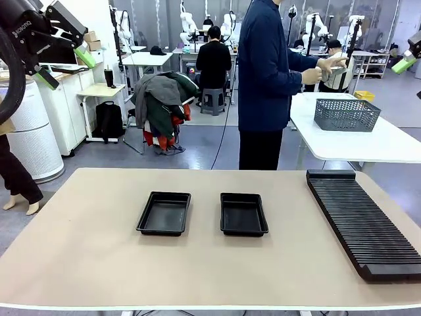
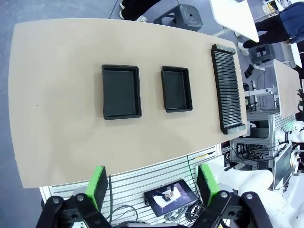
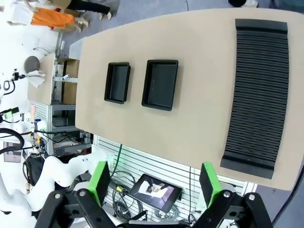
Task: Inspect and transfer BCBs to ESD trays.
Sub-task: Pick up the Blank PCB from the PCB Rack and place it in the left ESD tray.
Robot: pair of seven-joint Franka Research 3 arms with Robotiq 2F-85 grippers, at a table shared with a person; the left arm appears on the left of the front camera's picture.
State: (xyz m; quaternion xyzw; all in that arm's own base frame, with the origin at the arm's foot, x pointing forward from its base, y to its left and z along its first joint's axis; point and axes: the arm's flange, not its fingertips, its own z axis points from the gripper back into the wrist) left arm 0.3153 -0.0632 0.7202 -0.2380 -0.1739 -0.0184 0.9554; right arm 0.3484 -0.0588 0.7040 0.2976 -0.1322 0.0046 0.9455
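Two empty black ESD trays lie side by side mid-table: the left tray [image 1: 164,213] [image 2: 121,91] [image 3: 117,82] and the right tray [image 1: 243,214] [image 2: 176,89] [image 3: 160,84]. The BCBs are out of view. My left gripper [image 1: 66,68] [image 2: 152,185] hangs high above the table's left end, open, with nothing between its green pads. High at the right edge, my right gripper [image 1: 406,60] [image 3: 154,183] is open and empty too. Both are far above the trays.
A long black ribbed rack [image 1: 362,224] [image 2: 228,88] [image 3: 259,90] lies along the table's right side. Beyond the far edge a person [image 1: 266,79] stands turned toward a white table with a grey mesh basket [image 1: 346,113], hands raised at chest height.
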